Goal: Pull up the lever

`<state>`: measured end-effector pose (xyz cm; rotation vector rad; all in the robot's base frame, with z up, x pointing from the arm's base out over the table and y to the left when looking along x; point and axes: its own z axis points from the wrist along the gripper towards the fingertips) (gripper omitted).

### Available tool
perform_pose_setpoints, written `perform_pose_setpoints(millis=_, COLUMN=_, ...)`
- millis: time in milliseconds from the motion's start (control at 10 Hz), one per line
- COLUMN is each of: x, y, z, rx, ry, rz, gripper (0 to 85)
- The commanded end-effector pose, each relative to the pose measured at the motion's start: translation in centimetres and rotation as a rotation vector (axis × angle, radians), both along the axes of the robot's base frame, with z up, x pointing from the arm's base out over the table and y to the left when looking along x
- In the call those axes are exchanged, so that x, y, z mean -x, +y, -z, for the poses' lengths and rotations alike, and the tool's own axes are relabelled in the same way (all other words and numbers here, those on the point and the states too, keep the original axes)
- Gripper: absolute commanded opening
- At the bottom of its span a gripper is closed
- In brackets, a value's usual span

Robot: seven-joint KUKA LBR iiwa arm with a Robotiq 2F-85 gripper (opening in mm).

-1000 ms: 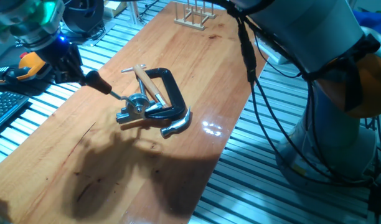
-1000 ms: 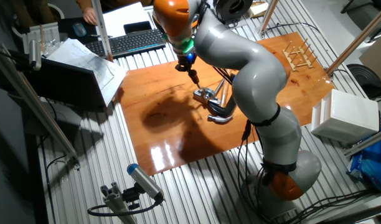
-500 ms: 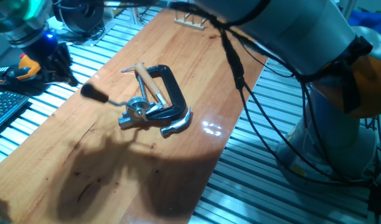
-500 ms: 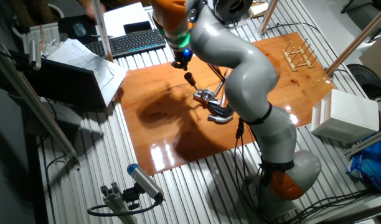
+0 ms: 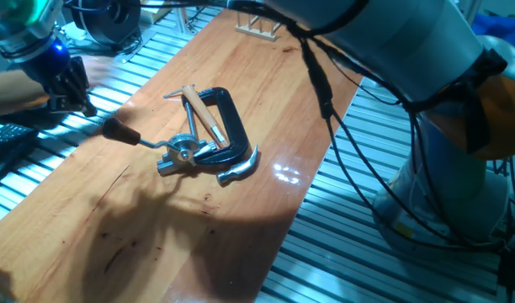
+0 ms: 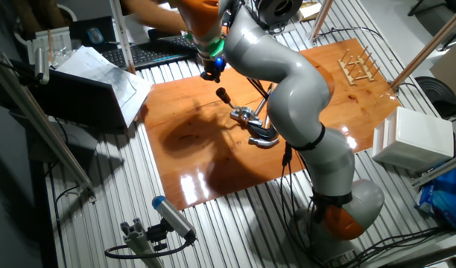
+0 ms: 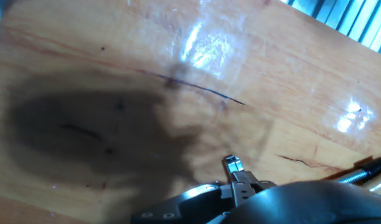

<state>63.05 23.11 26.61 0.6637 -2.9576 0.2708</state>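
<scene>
A robot arm's gripper [image 5: 62,80] hangs at the far left of one fixed view, above the left edge of a long wooden tabletop [image 5: 266,109]; its dark fingers [image 5: 72,76] appear empty and hold nothing, though how far apart they stand cannot be told. Just to the right of it and clear of the fingers sits the lever [image 5: 140,138], a thin bent silver arm ending in a dark red-brown knob at its left end, raised a little off the wood. The lever's right end joins a small silver hub [image 5: 184,151] near the middle of the tabletop. Right of the hub lies a black C-clamp [image 5: 230,118], with a pale wooden-handled hammer [image 5: 205,118] lying across it, its metal head at the lower right. Farther right, thick black cables [image 5: 325,93] hang from the large grey arm. In the other fixed view the gripper [image 6: 211,68] hovers just above the lever's knob [image 6: 221,94], a small gap between them. The hand view looks down on glossy wood with a dark shadow, the gripper's own fingers at the bottom edge.
</scene>
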Motion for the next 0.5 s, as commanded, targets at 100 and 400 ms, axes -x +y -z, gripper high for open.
perform_pose_setpoints(millis=100, x=-0.27, y=0.76, z=-0.14, rx=0.035, ry=-0.052, rz=-0.001, gripper=0.0)
perform_pose_setpoints(millis=400, x=-0.46, y=0.87, z=-0.79, rx=0.042, ry=-0.073, rz=-0.017, gripper=0.0)
